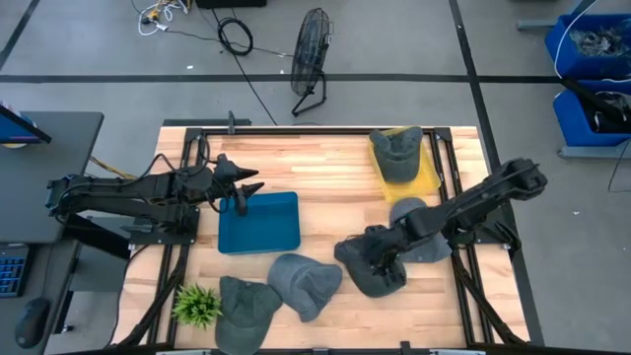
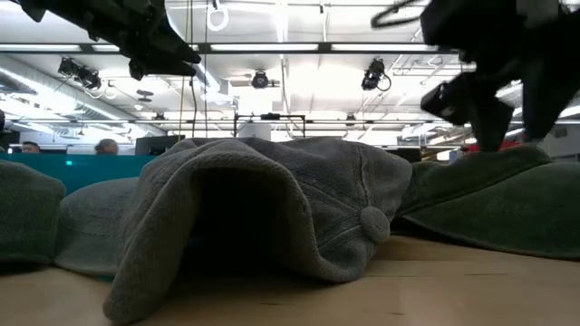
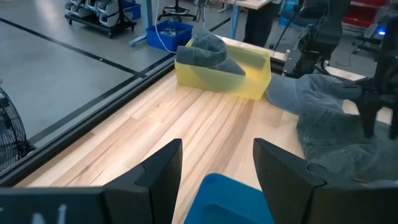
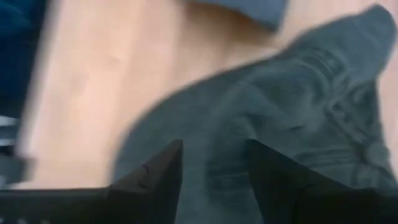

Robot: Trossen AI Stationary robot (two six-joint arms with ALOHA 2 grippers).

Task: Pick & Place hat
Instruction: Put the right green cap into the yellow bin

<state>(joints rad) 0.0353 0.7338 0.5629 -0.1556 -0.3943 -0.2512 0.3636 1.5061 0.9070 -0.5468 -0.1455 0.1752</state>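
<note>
In the lower right of the high view, the right gripper (image 1: 380, 258) is hovering with fingers spread over a dark grey hat (image 1: 372, 268) on the desk (image 1: 335, 187); soft and floppy, it likely suits a crown pinch, while the left gripper (image 1: 241, 197) is waiting open above the blue tray (image 1: 258, 223).

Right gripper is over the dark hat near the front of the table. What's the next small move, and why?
Probably lower the right gripper straight down onto the dark hat. Its fingers are open, with hat fabric directly beneath them and nothing gripped yet. The left gripper waits over the blue tray.
</note>
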